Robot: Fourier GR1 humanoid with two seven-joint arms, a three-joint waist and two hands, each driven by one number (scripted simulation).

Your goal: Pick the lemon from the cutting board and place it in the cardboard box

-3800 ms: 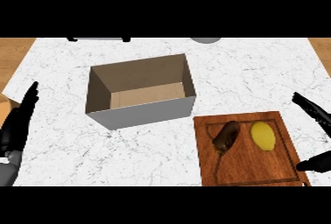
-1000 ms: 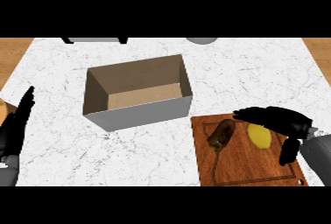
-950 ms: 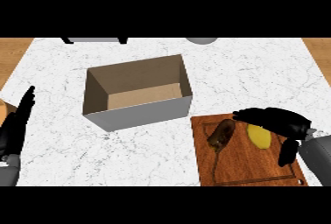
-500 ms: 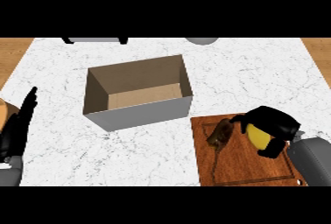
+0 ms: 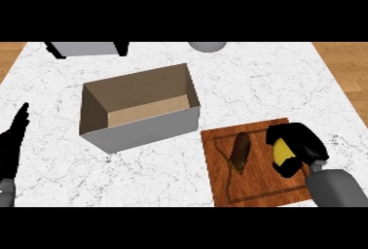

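The yellow lemon (image 5: 281, 152) lies on the wooden cutting board (image 5: 253, 187) at the lower right. My right hand (image 5: 301, 144) covers it from above, fingers and thumb curled round it, so only a strip of yellow shows. A dark brown object (image 5: 241, 150) lies on the board just left of the lemon. The open cardboard box (image 5: 138, 106) stands left of the board, up and to the left of my right hand, with nothing inside. My left hand (image 5: 13, 144) rests at the left edge, fingers straight and pointing up.
A grey round object (image 5: 208, 45) and a grey box-like object (image 5: 84, 47) sit at the counter's far edge. White marble counter (image 5: 266, 82) spreads between box and board. Wooden floor shows past both sides.
My right hand has lowered over the lemon and its fingers have curled round it. The box, board and left hand have stayed put.
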